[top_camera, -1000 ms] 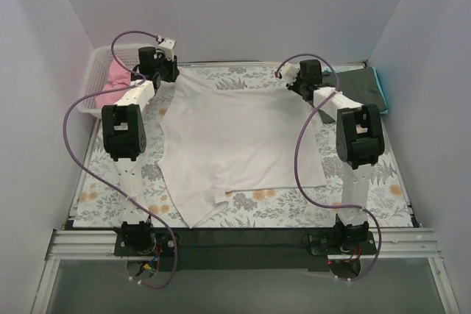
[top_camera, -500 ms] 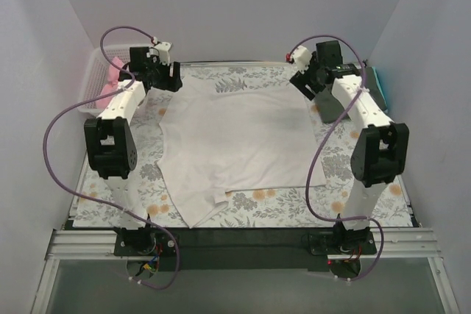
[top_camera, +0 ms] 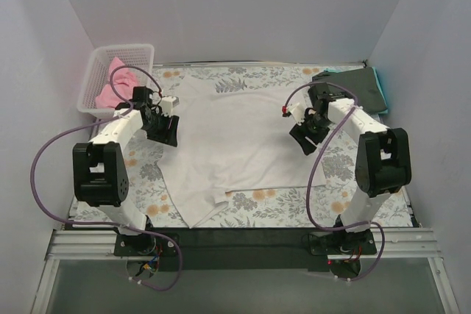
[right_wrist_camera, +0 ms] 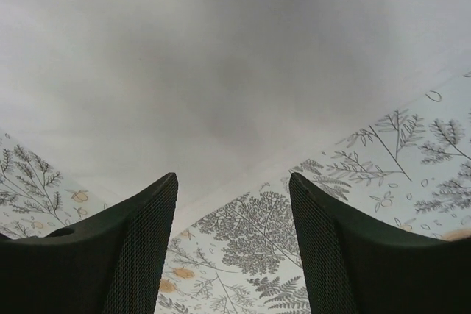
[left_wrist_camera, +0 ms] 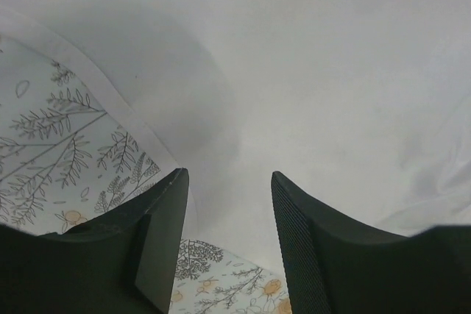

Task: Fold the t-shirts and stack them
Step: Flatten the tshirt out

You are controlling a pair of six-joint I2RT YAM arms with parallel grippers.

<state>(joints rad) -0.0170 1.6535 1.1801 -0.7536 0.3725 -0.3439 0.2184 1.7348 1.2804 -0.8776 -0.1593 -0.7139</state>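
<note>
Since the earlier frame, both arms have been drawn back from the upper corners of the white shirt (top_camera: 239, 134) to its sides at mid-frame.

In the top view, the left claw (top_camera: 168, 130) is seen at the shirt's left edge and the right claw (top_camera: 302, 137) at its right edge. The shirt is spread flat on the middle of the floral worktop (top_camera: 368, 189), with one sleeve trailing toward the lower left. A pink shirt (top_camera: 112, 84) is bundled in the basket (top_camera: 121, 48) at the upper left. A dark shirt (top_camera: 355, 86) is laid at the upper right, with a teal shirt (top_camera: 381, 82) showing at its right edge.

In the left wrist view, the left claw (left_wrist_camera: 228, 218) is held agape over the hem of the white shirt (left_wrist_camera: 309, 64), and nothing is caught between its fingers (left_wrist_camera: 162, 240). Patterned worktop (left_wrist_camera: 59, 137) is seen at the left of the frame.

In the right wrist view, the right claw (right_wrist_camera: 232, 218) is likewise spread wide and empty. It is placed where the white shirt (right_wrist_camera: 221, 56) meets the worktop (right_wrist_camera: 383, 167).
</note>
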